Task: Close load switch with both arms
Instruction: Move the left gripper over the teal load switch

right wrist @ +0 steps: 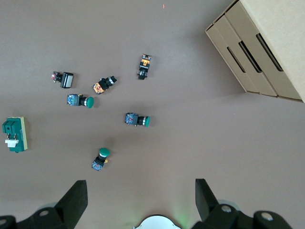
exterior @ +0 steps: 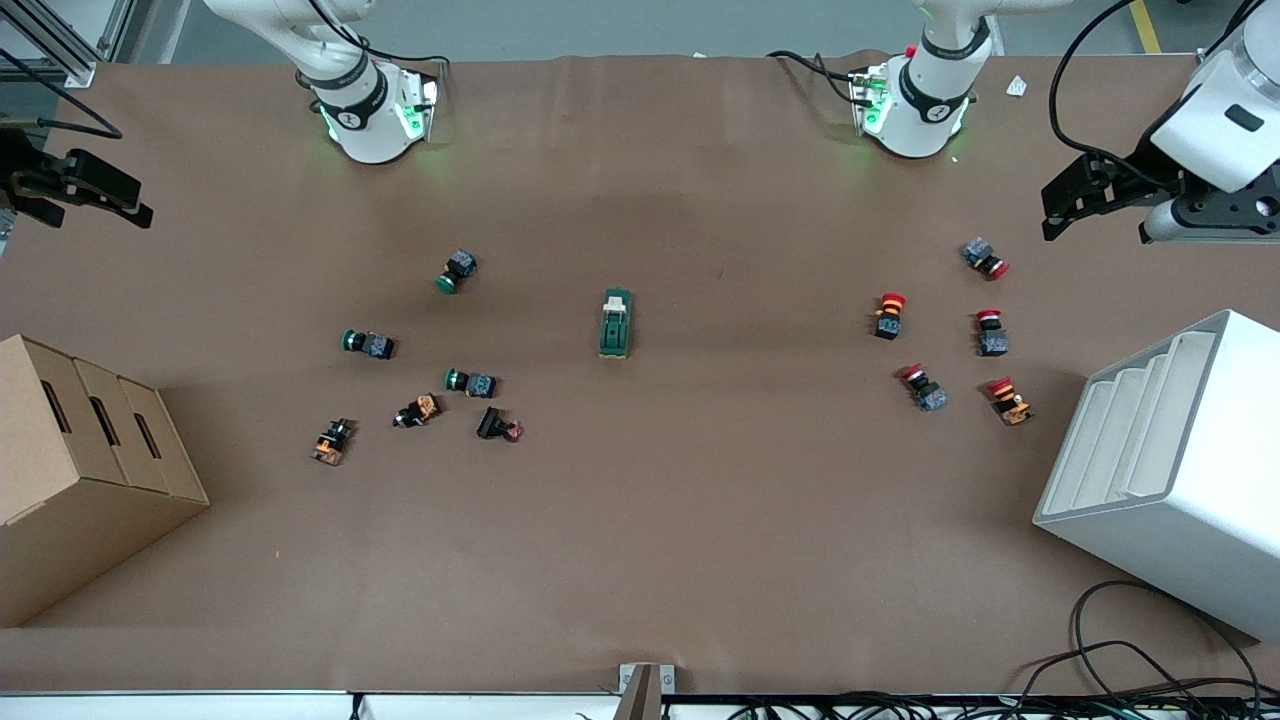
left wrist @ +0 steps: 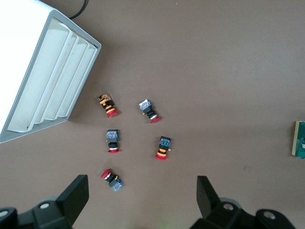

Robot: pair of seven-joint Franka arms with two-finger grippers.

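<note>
The load switch [exterior: 616, 323] is lying alone at the centre of the front view on the brown bench [exterior: 700, 520], its dark-green body running up and down the frame and its cream lever piece sitting at the upper end. It is showing again at the middle of the left edge in the right wrist view [right wrist: 14, 135], and only as a sliver at the right edge of the left wrist view [left wrist: 300, 139].

The left gripper [exterior: 1050, 215] is hanging at the upper right of the front view, over the bench's edge above the red pushbuttons [exterior: 889, 314], with its jaws spread wide and holding nothing. The right gripper [exterior: 140, 208] is hanging at the upper left edge of the front view, jaws also spread and empty. Both are waiting well apart from the switch.

A cluster of green pushbuttons [exterior: 456, 271] and darker parts is lying in the centre-left of the front view, and the red ones are lying in the centre-right. A cardboard box [exterior: 70, 470] is sitting at the lower left, and a white slotted bin [exterior: 1170, 470] is sitting at the lower right.
</note>
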